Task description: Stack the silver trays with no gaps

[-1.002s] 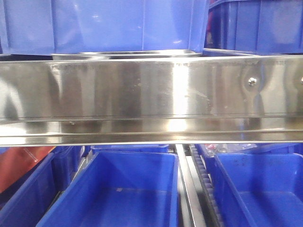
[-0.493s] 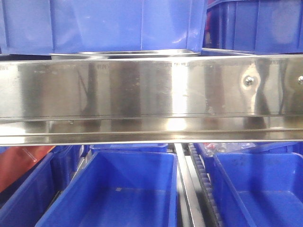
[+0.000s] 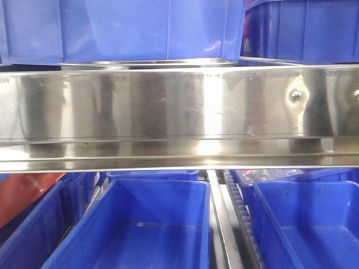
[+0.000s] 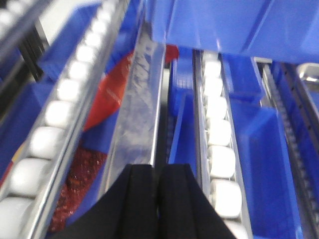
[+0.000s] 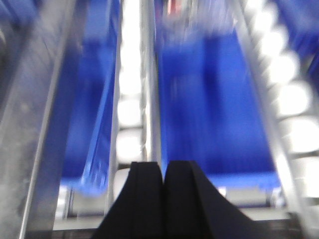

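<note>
While L pincer (image 4: 158, 168), R pincer (image 5: 163, 165) closed (empty), silver tray (image 3: 148, 63) apart, behind rail (image 3: 179, 106).

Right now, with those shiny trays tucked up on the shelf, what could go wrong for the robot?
The silver tray shows only a thin rim above the shelf rail, with a blue bin close above it, so an arm reaching in might bump either. Both the left gripper and right gripper are shut and hold nothing; they must open first. The right wrist view is blurred, so aiming could be off.
</note>
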{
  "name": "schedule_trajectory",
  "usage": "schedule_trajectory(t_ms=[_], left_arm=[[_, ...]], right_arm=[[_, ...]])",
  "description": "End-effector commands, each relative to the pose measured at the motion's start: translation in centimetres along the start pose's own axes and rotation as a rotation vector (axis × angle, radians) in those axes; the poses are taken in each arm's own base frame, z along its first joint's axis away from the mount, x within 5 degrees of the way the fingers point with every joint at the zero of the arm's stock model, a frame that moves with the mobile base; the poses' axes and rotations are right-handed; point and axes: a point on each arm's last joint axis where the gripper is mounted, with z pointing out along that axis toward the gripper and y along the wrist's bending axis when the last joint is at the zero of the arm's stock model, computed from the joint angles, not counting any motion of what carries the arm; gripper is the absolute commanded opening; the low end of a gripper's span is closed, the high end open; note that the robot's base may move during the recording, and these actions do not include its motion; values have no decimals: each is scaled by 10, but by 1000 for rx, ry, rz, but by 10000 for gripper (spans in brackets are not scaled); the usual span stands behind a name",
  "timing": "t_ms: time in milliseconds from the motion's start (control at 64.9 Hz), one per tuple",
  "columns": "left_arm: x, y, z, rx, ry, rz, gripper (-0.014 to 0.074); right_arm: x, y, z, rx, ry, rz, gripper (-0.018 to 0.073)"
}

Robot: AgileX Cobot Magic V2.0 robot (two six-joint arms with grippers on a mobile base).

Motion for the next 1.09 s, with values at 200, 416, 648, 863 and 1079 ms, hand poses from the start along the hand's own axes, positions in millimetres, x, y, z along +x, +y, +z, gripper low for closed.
schedule_trajectory(t_ms=[200, 416, 648, 863, 1079], left_arm=[[-47, -47, 29, 29, 54, -5, -13], [-72, -92, 58, 58, 190, 12, -13], [-81, -127, 88, 87, 248, 27, -13], [-76, -136, 105, 102, 290, 16, -13], [-71, -137, 112, 94, 316, -11, 163]], right_arm=[[-31, 46, 32, 71, 71, -27, -64], [-65, 92, 55, 64, 147, -60, -64], [-83, 123, 78, -6, 187, -37, -64], [-83, 138, 99, -58, 235, -2, -64], [-74, 150, 115, -68, 269, -22, 98]])
